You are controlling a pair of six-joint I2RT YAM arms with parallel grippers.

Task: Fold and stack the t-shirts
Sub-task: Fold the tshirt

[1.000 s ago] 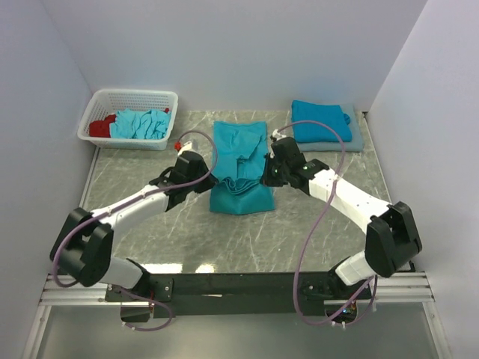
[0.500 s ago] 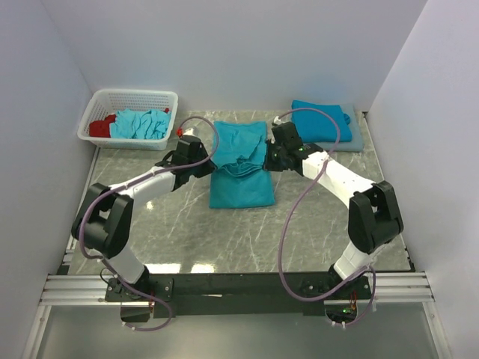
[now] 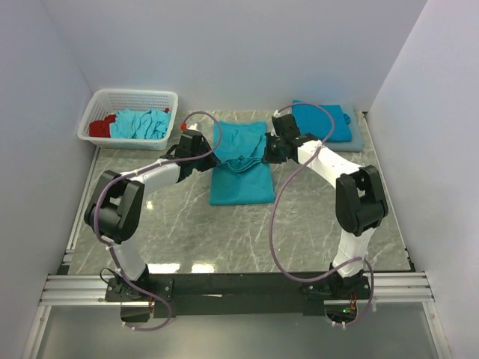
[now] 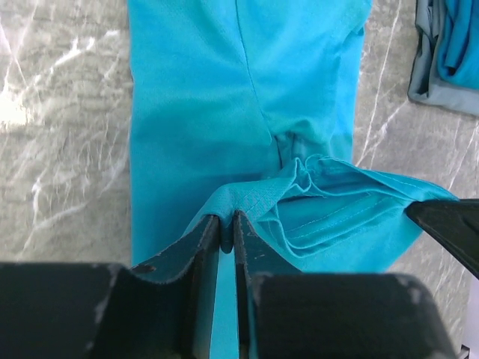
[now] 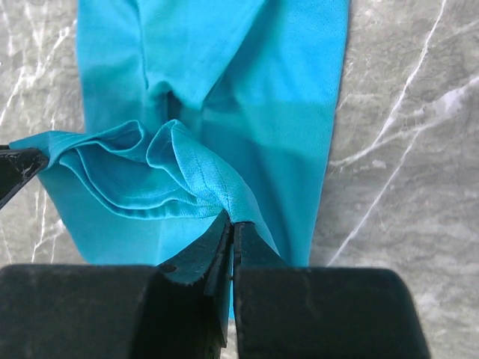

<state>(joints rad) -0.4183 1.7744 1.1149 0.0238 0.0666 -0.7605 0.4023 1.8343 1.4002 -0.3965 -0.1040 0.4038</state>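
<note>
The table (image 3: 239, 232) top is grey stone with thin white lines. Plain pale walls (image 3: 224, 52) stand behind it and on both sides. Bright light spots (image 3: 179, 267) shine near the metal rail (image 3: 404, 288).

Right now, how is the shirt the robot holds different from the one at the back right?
The held shirt is half-folded, pinched by the left gripper and right gripper; the back shirt is folded small, untouched. The held shirt lies on the table; the back shirt on a gray cloth. Both are plain blue.

T-shirt hem (image 3: 239, 155) farther back now
</note>
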